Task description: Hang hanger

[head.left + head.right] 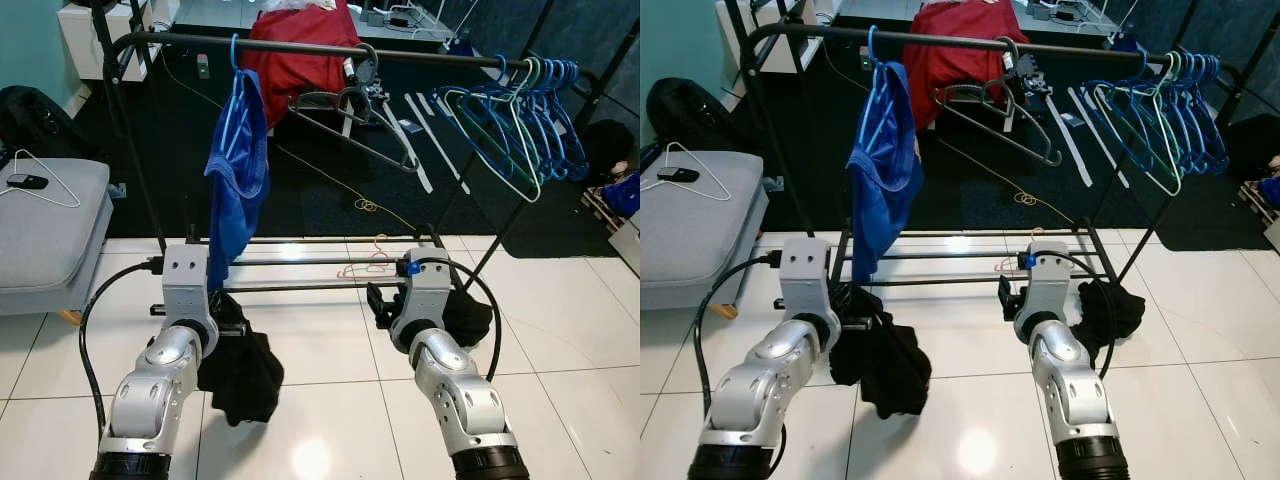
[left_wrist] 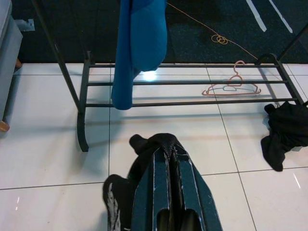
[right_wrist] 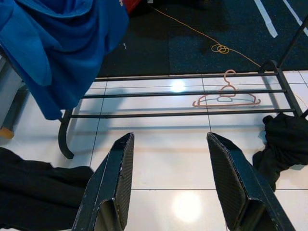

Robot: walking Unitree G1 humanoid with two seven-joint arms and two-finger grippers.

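Note:
A black clothes rack has its top rail (image 1: pixel 300 47) across the back. On the rail hang a blue garment (image 1: pixel 240 170) on a blue hanger, a dark grey hanger (image 1: pixel 356 95) in the middle, and several blue and green hangers (image 1: pixel 530 110) at the right. A pink hanger (image 2: pixel 232 86) lies on the rack's low bars. My left gripper (image 2: pixel 168 151) is shut on a black garment (image 1: pixel 240 375) that droops to the floor. My right gripper (image 3: pixel 171 139) is open and holds nothing, low in front of the rack.
A second black cloth (image 1: pixel 465 315) lies on the tiles by the rack's right foot. A grey cushioned seat (image 1: pixel 50 230) at the left carries a white wire hanger (image 1: pixel 45 185) and a small black device. A red garment (image 1: pixel 300 60) sits behind the rack on dark carpet.

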